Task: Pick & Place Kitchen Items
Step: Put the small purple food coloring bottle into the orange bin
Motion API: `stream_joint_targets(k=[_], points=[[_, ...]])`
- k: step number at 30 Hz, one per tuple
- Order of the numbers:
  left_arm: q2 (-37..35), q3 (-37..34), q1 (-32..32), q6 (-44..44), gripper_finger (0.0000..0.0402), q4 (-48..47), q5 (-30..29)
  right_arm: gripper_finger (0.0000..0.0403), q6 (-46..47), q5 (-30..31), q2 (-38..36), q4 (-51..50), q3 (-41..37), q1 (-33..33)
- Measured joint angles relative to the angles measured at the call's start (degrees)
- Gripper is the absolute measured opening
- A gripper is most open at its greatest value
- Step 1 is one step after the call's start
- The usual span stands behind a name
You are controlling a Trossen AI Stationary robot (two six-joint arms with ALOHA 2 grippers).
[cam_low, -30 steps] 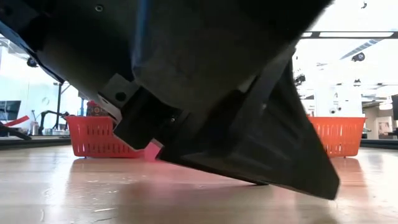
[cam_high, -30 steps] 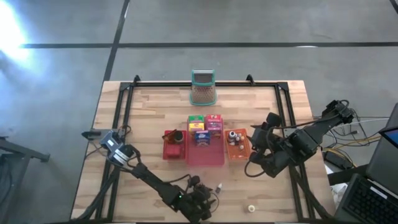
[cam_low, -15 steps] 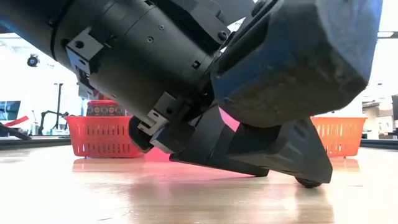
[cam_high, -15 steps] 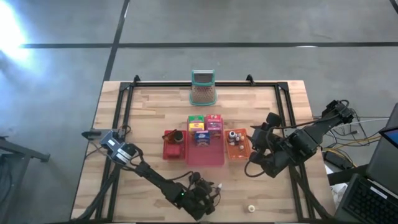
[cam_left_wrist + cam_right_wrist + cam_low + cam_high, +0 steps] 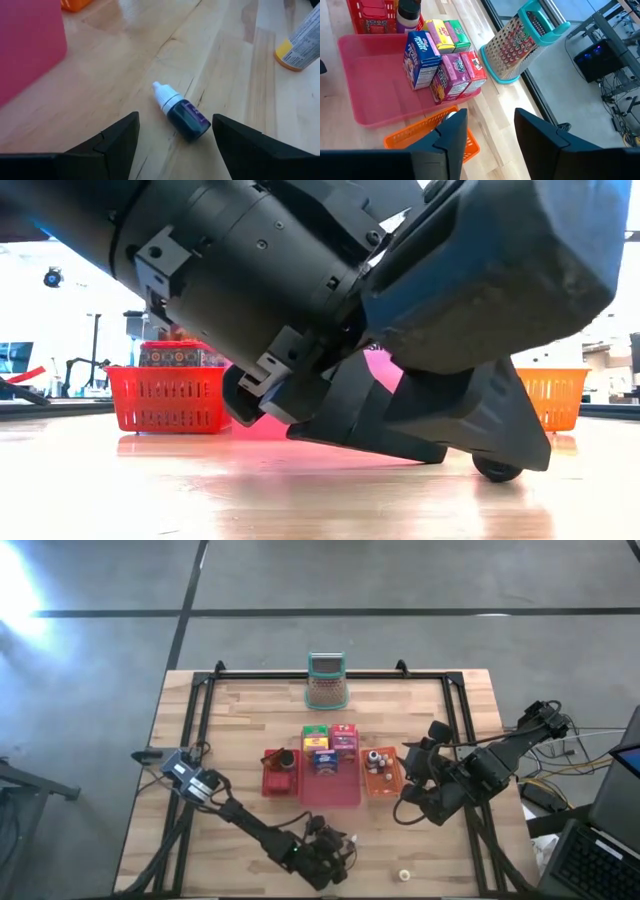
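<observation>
The left gripper (image 5: 172, 131) has edged forward along the near side of the counter (image 5: 230, 720) and now sits low over a small dark dropper bottle (image 5: 181, 111) lying on its side on the bare wood, its white cap pointing toward the pink tray (image 5: 25, 45). The fingers (image 5: 112, 140) are spread wide, one on each side of the bottle, holding nothing. That looks like the approach to a pick, with the closing not yet made.

A second ago this arm sat slightly nearer the counter's near edge; from table height its wrist has swung, so more of the red basket (image 5: 165, 398) shows.

The right gripper (image 5: 485, 132) waits beside the orange basket (image 5: 381, 778), fingers apart and empty, unmoved. The boxes (image 5: 328, 745) remain in the pink tray.
</observation>
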Motion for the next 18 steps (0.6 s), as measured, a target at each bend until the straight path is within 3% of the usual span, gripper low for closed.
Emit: stream_joint_targets(k=[11,18], points=[[0.0,-0.28,0.47,-0.38,0.0259,0.19,0.78,0.0187,-0.02,-0.02,0.0,-0.03,-0.06,-0.01],[-0.11,-0.28,0.54,-1.77,0.0243,-1.7,1.72,0.0174,-0.04,-0.07,0.02,-0.05,-0.11,-0.01]])
